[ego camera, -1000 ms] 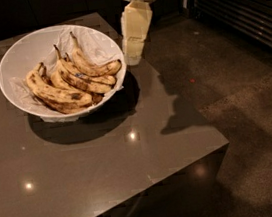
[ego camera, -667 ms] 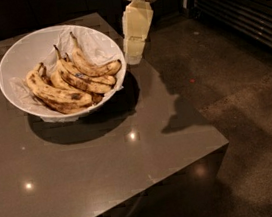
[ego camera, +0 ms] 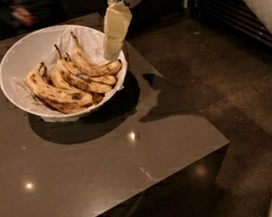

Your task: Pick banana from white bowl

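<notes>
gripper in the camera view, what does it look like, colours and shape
The gripper, above the right rim of the white bowl, is a pale cream-yellow, flat-sided piece that tapers toward its tip. It sits below a rounded white housing with a dark slotted grille. No cables or markings show.

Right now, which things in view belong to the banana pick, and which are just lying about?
For the job:
- banana, strongly curved with a long thin stem, nearest the arm
- white bowl holding it
- gripper, above the bowl's right rim

Just there:
- other bananas in the same bowl
- liner, crinkled, under the fruit
- table under the bowl
</notes>
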`<action>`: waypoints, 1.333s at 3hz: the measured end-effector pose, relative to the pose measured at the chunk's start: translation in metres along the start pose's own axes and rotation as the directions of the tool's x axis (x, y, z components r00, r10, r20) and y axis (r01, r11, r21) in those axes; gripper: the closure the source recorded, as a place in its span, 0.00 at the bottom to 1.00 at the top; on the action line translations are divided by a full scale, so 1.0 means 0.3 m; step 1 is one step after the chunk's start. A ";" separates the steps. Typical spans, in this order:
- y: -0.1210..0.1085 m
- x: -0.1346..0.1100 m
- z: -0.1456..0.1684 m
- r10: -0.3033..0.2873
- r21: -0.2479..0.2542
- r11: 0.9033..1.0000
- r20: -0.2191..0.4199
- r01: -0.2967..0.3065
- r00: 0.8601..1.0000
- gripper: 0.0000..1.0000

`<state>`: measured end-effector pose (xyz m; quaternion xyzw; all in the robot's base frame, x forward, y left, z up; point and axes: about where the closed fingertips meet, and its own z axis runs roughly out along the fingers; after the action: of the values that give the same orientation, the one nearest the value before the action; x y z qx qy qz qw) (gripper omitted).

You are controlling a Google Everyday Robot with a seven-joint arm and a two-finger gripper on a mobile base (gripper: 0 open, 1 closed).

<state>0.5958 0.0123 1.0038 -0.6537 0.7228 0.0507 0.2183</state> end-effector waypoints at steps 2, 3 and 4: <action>-0.015 -0.077 0.094 0.055 -0.080 0.996 0.051 -0.051 0.997 0.25; 0.000 -0.118 0.141 0.062 -0.118 0.992 0.066 -0.054 0.996 0.25; 0.012 -0.135 0.204 0.080 -0.159 0.985 0.054 -0.070 0.995 0.24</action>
<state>0.6095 0.0723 0.9633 -0.6393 0.7337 0.1352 0.1860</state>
